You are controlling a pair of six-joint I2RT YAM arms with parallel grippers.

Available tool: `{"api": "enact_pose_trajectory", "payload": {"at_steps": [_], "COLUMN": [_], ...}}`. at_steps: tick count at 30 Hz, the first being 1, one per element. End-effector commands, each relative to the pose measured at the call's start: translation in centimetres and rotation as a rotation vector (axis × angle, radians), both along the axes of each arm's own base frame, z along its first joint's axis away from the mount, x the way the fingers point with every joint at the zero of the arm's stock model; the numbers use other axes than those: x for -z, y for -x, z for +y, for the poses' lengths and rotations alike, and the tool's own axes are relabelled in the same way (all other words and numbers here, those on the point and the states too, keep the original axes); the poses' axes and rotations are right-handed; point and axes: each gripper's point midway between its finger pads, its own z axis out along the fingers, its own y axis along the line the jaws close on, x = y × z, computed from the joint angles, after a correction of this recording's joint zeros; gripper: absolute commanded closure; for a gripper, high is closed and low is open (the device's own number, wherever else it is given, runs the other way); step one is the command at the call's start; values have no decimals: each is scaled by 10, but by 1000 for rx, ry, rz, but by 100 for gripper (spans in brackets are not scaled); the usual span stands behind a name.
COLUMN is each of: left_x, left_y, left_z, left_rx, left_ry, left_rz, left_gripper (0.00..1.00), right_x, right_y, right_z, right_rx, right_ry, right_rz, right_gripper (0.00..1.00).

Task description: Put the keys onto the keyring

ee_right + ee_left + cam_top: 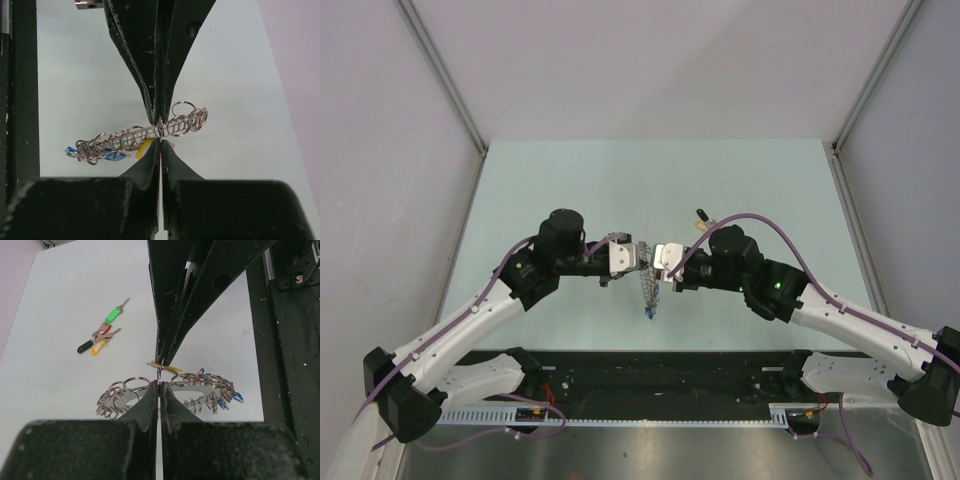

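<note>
The keyring [197, 391], a flat grey ring fringed with small silvery rings, hangs in the air between both grippers and shows edge-on in the right wrist view [131, 136]. My left gripper [159, 385] is shut on one small ring at its rim. My right gripper [160, 143] meets it tip to tip, shut on a yellow-headed key [144, 148] right at that ring. Blue keys [226, 402] hang from the keyring's near side. From above, the left gripper [638, 256] and right gripper [663, 258] touch over the dangling keyring [648, 285].
Loose keys lie together on the table: green [113, 315], red [100, 330], black [85, 346] and yellow [97, 349]. From above this cluster [700, 221] sits just behind the right wrist. White walls enclose the pale green table [570, 190]. A black rail [660, 370] runs along the near edge.
</note>
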Motion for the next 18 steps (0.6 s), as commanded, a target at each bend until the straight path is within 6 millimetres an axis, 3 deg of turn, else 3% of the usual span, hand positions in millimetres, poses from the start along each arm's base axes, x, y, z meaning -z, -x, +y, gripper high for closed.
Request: {"api": "enact_pose_trajectory", "payload": {"at_steps": [1,4,13,18], "left_x": [-28,-28,-33,-35], "left_y": [2,1,0,0], "left_z": [-11,-11,-10,-10], "left_rx": [34,30,12,5], "left_ry": [71,67,92,102], "left_rz": [-62,-62,-85,-86], "left_gripper": [100,99,100,100], "right_x": [-26,-27,-34,-38], "right_y": [3,4,4,6], "right_z": [12,13,8,-5], "right_rx": [-41,-39,-16,26], "right_ry": [-74,-76,-94,-94], "right_rz": [-44,-46,-55,-44], "right_gripper": [100,100,77,74]}}
